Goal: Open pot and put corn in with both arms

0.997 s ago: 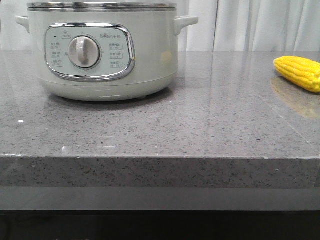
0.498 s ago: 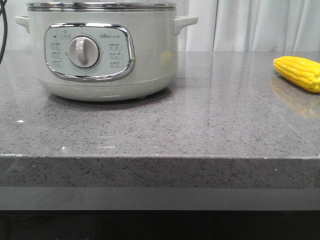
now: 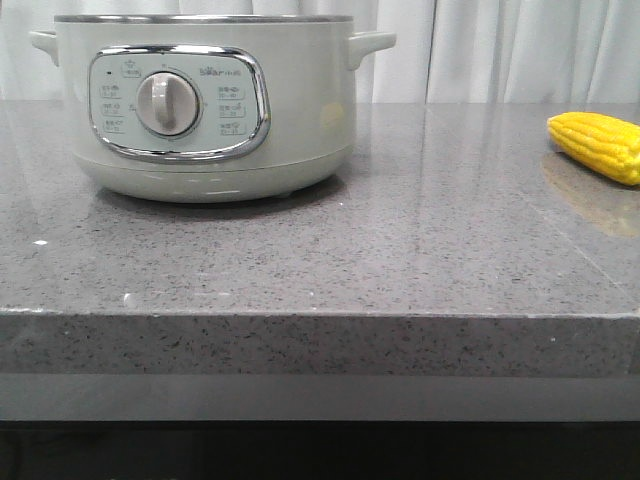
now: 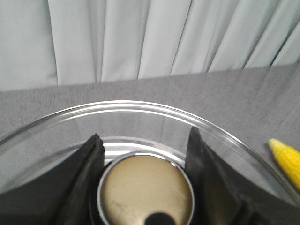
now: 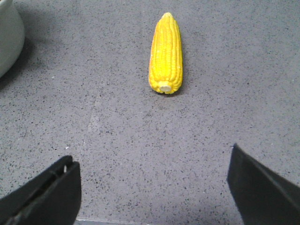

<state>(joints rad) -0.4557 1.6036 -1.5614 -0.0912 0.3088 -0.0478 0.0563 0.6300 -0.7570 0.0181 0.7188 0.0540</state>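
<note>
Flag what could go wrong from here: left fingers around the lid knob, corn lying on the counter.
1. The left gripper straddles the round knob of the clear glass lid; whether the fingers press it is unclear, so the lid may slip.
2. The bright yellow corn cob is rounded and lies loose on the grey speckled counter; the open right gripper could roll it when closing.

Pot (image 3: 205,105): pale cream-green cooker, upright on the left of the grey counter, dial and chrome-framed panel facing front, two side handles. Corn (image 3: 597,145): bright yellow cob lying flat, well apart at the right edge.
</note>
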